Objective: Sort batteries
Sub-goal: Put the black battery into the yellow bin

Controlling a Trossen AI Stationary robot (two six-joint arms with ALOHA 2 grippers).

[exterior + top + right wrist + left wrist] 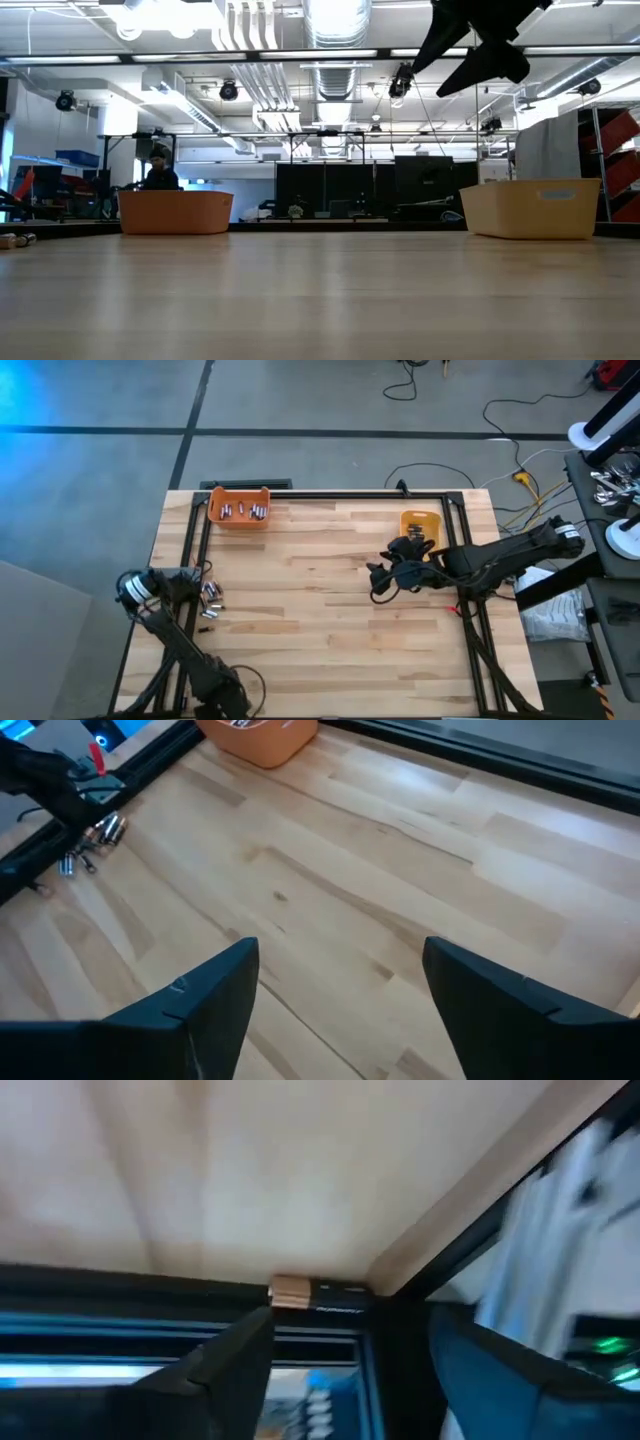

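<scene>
Left hand point(197, 592) spread wide, empty, over a lone battery point(211, 598) at the table's point(320, 630) seven o'clock edge, lining up a pick | right hand point(378, 582) open, empty, beside yellow bin point(420, 520) at two o'clock | orange bin point(239, 507) at eleven holds sorted cells

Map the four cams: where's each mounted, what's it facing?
High: overhead, straight down; table, both arms.
Low: table height, level toward room; orange bin, yellow bin, an arm overhead.
Left wrist: at table edge; battery between its fingers.
Right wrist: above bare wood; open right gripper.
Shared: right wrist and high both show loose batteries.
</scene>
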